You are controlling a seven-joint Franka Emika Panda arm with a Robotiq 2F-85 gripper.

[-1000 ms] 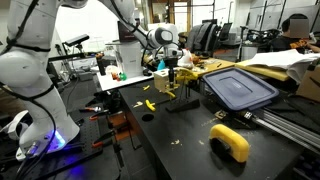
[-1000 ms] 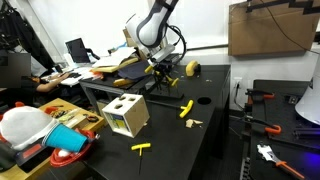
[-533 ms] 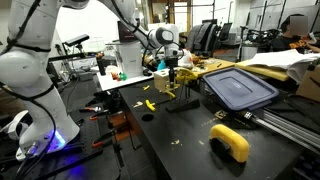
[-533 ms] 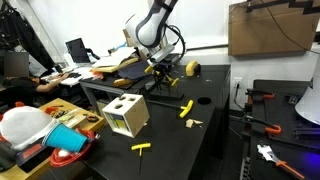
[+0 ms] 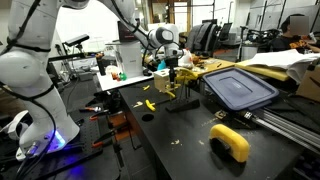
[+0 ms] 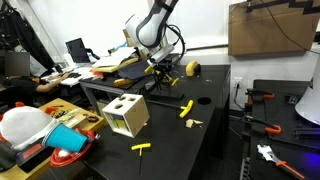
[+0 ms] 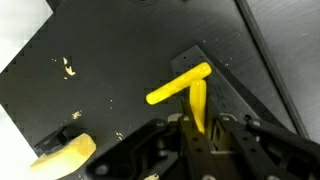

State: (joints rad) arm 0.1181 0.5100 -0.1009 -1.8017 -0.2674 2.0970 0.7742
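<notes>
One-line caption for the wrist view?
Gripper shut on a yellow T-shaped piece above the black table, another yellow piece lying nearby.

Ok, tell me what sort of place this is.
Probably a robotics lab or workshop: a black perforated workbench, a computer monitor on a cluttered desk, and aluminium framing rails beside the bench.

T-shaped peg in the end effector, above the table

Robotics lab: black perforated workbench, cluttered desk, monitor, aluminium rails, hand tools.
</notes>
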